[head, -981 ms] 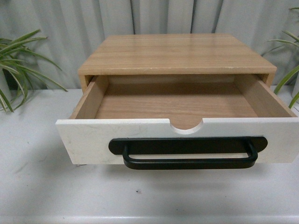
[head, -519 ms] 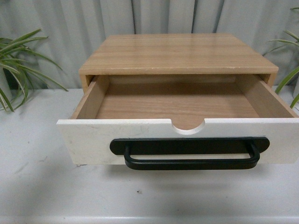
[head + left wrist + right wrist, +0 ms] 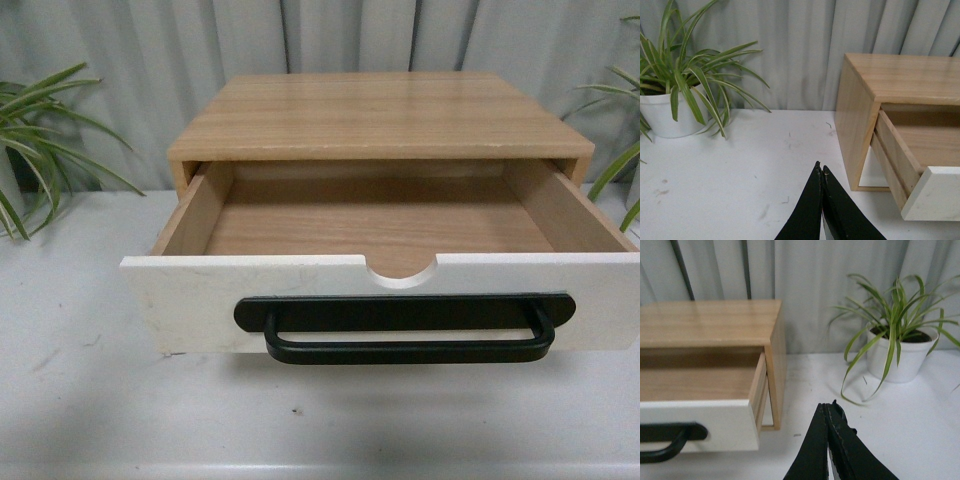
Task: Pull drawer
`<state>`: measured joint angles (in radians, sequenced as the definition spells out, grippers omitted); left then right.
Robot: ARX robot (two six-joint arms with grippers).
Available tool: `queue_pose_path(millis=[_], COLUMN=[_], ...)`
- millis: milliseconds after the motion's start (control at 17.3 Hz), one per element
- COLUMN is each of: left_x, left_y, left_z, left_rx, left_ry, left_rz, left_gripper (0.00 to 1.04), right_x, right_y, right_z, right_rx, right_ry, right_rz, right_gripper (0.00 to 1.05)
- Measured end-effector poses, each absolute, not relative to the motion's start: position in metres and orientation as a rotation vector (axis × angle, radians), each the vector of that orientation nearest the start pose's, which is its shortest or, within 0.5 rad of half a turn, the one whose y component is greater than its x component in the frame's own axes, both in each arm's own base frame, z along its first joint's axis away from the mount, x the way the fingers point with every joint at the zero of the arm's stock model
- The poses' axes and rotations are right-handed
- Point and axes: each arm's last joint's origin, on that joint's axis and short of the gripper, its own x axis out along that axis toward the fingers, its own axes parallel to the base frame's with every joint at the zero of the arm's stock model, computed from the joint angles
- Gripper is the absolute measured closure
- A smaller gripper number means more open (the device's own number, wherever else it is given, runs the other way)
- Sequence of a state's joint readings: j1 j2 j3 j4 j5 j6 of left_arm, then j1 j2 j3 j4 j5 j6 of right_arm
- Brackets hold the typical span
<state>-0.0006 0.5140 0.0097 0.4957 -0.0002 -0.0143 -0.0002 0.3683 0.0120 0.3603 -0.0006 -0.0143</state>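
The drawer is standing pulled well out, so the pull looks finished. Both grippers, left and right, are hanging closed and empty, needing only to retreat.

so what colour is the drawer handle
Black, on the handle of the white-fronted drawer; clearest in front view.

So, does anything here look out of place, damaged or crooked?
Nothing stands out. The drawer is pulled well out of the wooden cabinet, sits straight, and is empty inside. Its black handle looks intact. Both grippers are shut and away from it.
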Motion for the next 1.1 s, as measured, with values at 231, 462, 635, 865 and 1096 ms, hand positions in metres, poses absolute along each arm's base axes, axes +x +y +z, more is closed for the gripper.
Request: queue_pose_path(millis=[231,462,635,865,1096], left_x=[0.122,0.116,0.113,0.109,0.1], left_y=[0.0,0.0,0.0,0.0,0.0], left_z=[0.169,0.17,0.17,0.169,0.163], left_rx=[-0.014,-0.014,-0.014,-0.014,-0.014], left_ry=[-0.007,-0.013,-0.008,-0.006,0.044], left_rz=[0.0,0.0,0.0,0.0,-0.002], left_gripper=[1.03,1.03,1.03,1.03,1.03], right_x=[0.115,0.111,0.109,0.097,0.097], right_y=[0.0,0.0,0.0,0.0,0.0], right_z=[0.171,0.171,0.17,0.17,0.167], right_rx=[-0.014,-0.014,-0.014,-0.014,-0.013], right_ry=[-0.016,-0.019,-0.011,-0.027,-0.006], right_rz=[0.0,0.0,0.0,0.001,-0.001], right_gripper=[1.03,1.03,1.03,1.03,1.03])
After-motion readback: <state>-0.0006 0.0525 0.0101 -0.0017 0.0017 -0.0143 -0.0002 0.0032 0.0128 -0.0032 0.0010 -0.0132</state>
